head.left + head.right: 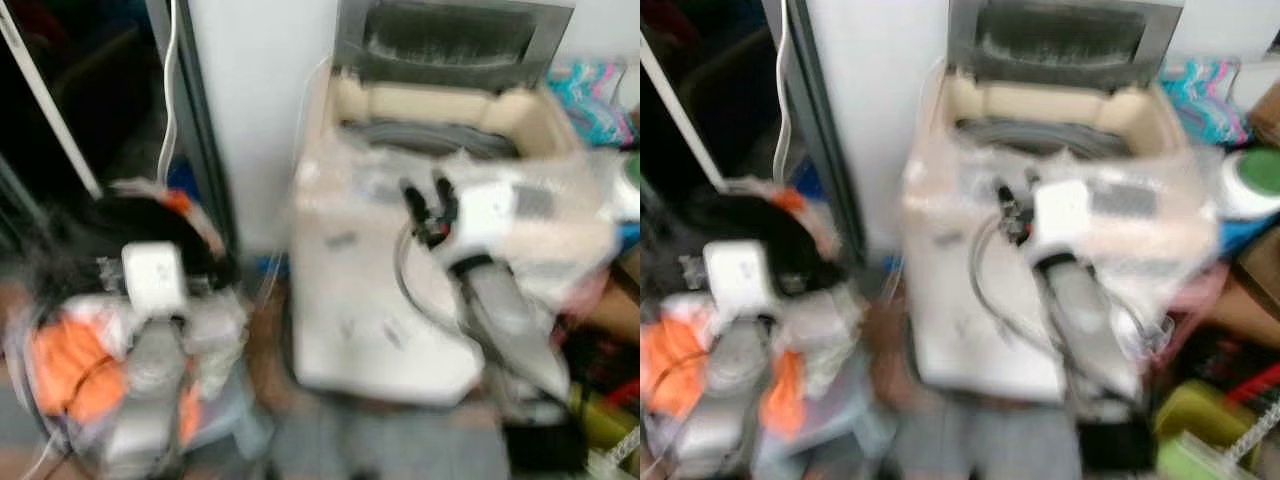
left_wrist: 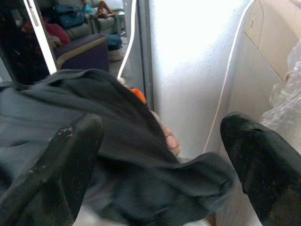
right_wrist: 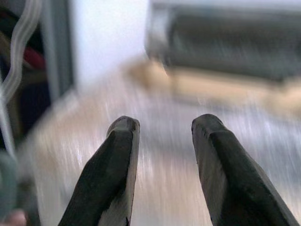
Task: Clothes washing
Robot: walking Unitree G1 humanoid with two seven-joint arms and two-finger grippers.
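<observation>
White wall and a dark doorway framed the corner I was working in, with the top-loading washing machine standing against the wall, its lid tipped up and back so the drum opening was free for loading. Both head views were smeared, so I read only the broad shapes.

To the robot's left, beside the machine, sat the pile of laundry, orange and pale pieces with a dark garment lying on top. My left tool hung just over that dark garment with its fingers spread wide and nothing between them. I judged it was placed there because the top piece was the easiest first pick. I could not tell whether the fingers were touching the cloth yet.

My right tool was raised near the machine's front top edge, pointing toward the opening, its two fingers parted and empty. It was moving quickly, clear of the drum mouth.

Clear plastic wrap seemed to cover the machine's top panel, and it could snag a finger. Coloured hangers lay to the machine's right, well apart from both tools.
</observation>
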